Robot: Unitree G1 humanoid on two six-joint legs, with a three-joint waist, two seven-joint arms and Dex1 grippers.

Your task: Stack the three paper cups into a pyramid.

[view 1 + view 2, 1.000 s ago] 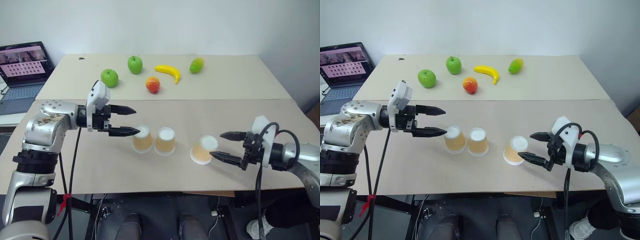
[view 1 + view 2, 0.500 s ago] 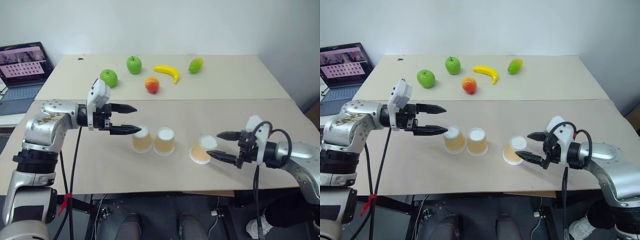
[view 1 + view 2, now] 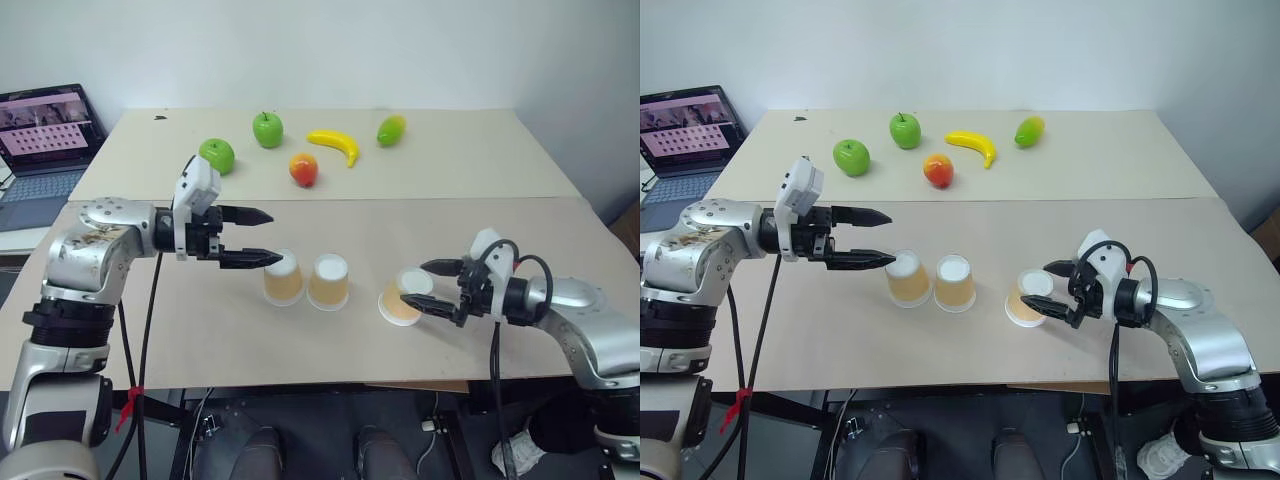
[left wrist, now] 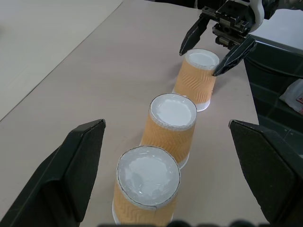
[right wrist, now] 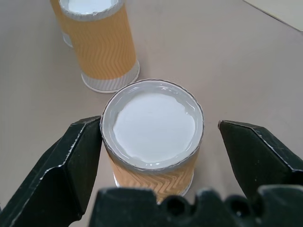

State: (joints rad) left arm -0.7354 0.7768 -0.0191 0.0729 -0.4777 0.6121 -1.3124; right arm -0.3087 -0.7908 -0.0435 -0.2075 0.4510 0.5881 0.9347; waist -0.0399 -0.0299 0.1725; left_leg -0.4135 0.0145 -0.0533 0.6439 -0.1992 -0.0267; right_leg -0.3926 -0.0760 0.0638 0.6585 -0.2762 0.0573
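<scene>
The left arm reaches in from the robot's left, its forearm roughly level and its wrist turned so that the left gripper [image 3: 256, 237] points toward the robot's right, tipped slightly downward. Its two black fingers [image 3: 252, 215] stand wide apart, one above the other, with nothing between them. The right arm comes in low from the robot's right, elbow bent, forearm angled inward. The right gripper [image 3: 428, 284] points toward the robot's left and slightly down, its fingers [image 5: 71, 161] spread wide
</scene>
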